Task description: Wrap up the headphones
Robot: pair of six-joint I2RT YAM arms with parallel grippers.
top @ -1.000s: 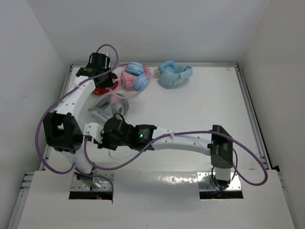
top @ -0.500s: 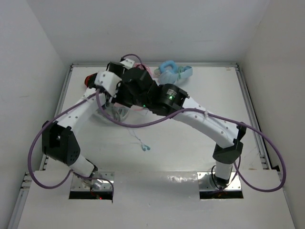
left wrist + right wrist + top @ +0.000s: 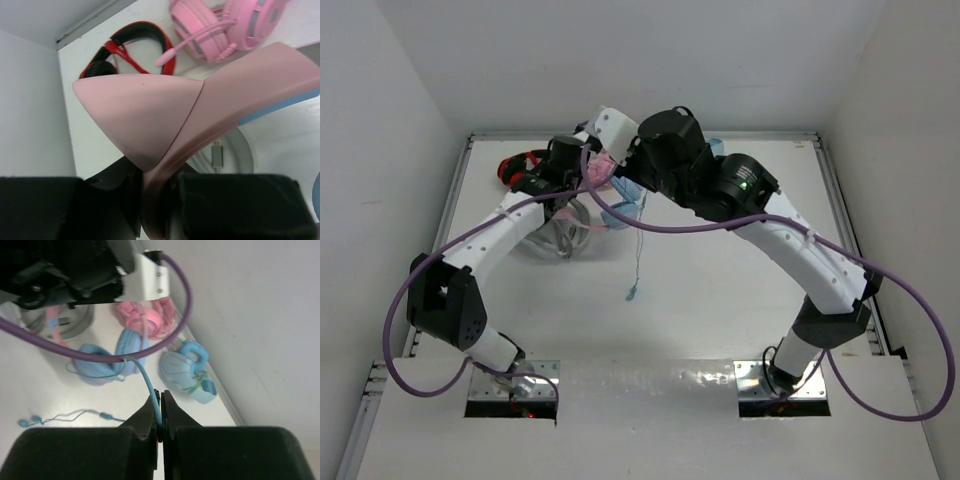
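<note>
Now the right gripper (image 3: pixel 160 407), swung rearward from the near table, pinched the teal cable (image 3: pixel 148 380). The left gripper (image 3: pixel 157 200) was clamped on the headphones (image 3: pixel 235 90).

Pink-banded headphones (image 3: pixel 235 95), light blue earcups (image 3: pixel 97 368), perhaps teal cable (image 3: pixel 150 387).

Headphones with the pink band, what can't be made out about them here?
Top view: the headphones sit mostly under the left arm and right arm; earcups partly hidden by the purple hose.
Left wrist view: the headband crosses the middle of the frame; earcups cut off at right edge.
Right wrist view: the cable passes behind the purple hose; wraps cannot be counted.
</note>
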